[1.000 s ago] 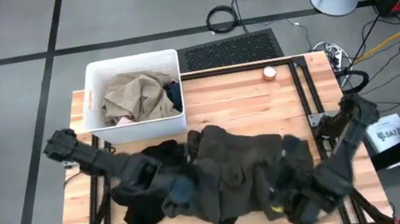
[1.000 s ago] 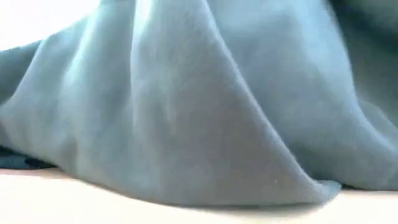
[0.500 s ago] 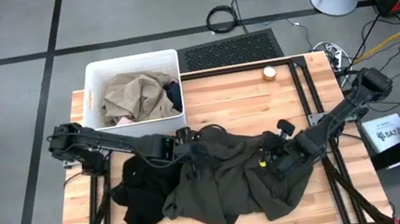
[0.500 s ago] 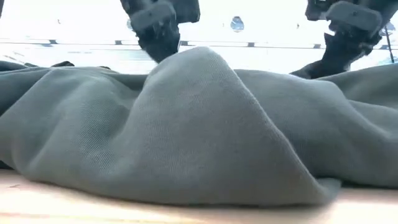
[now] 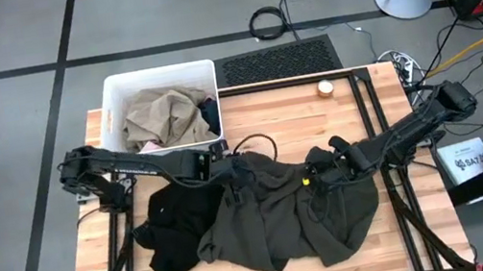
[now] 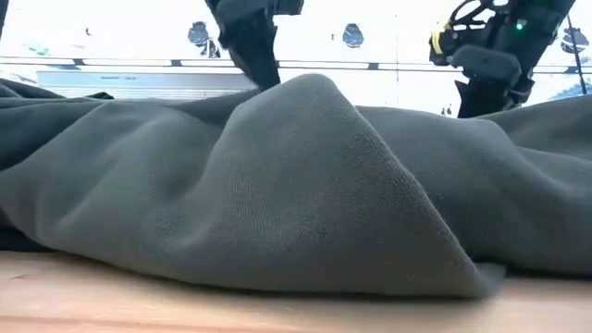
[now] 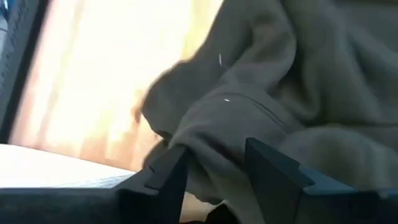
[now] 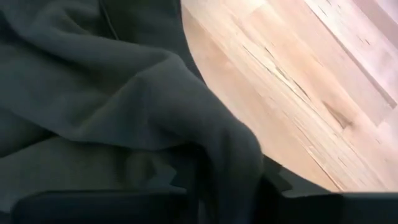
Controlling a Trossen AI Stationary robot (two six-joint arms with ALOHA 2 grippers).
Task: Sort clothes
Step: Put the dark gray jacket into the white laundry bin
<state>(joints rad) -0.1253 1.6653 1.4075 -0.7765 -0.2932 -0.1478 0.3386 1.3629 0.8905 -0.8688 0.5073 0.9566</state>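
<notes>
Now the olive garment (image 5: 284,216) lies spread below the bin (image 5: 111,112) (black garment (image 5: 174,229) beside it); left gripper (image 5: 233,171) stands parted around a fold, right gripper (image 5: 325,169) stands slightly open around its edge

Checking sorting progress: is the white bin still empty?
No, the white bin at the table's far left corner already holds a tan garment.

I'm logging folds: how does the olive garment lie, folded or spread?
Spread but rumpled: the olive garment lies across the table in loose ridges, partly over a black garment.
</notes>
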